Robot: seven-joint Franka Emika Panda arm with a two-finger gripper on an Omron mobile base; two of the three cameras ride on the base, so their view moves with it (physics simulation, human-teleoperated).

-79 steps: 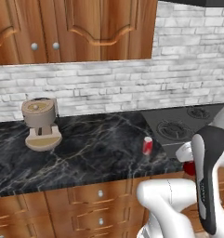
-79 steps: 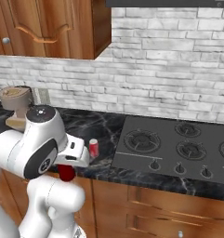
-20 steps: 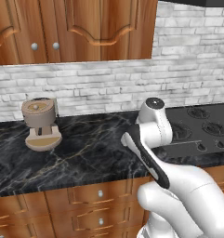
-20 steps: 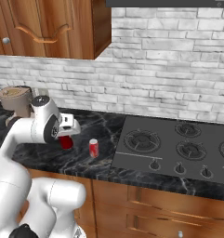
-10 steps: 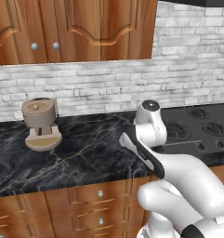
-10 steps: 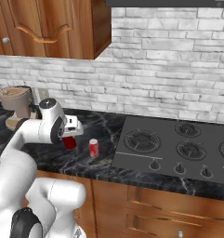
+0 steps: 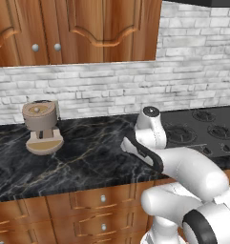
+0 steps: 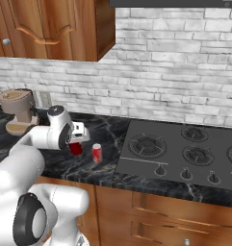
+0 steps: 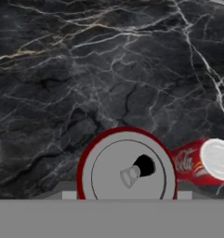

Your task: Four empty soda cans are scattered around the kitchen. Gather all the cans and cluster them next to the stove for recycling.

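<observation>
Soda cans — two in sight. One soda can (image 8: 75, 148) sits in the end effector (image 8: 76, 147), held above the black marble bench (image 8: 50, 158); in the hand view its silvery top (image 9: 127, 170) faces the camera, ringed in red. The end effector is clamped on this can, with the fingers themselves showing on both sides of the can's top in the hand view. The second soda can (image 8: 97, 153) stands upright on the bench, just beside the held one and near the left edge of the stove (image 8: 185, 153); in the hand view it shows to the right of the held can (image 9: 201, 161), red side and pale top visible.

Stove — flat black cooktop with round burner grates, set into the bench to the right of both cans.

Coffee machine (image 7: 41, 127) — beige, round, at the far left of the bench against the brick wall (image 7: 107, 90), well apart from the cans.

Cabinets (image 7: 73, 28) — brown wood, above the bench.
</observation>
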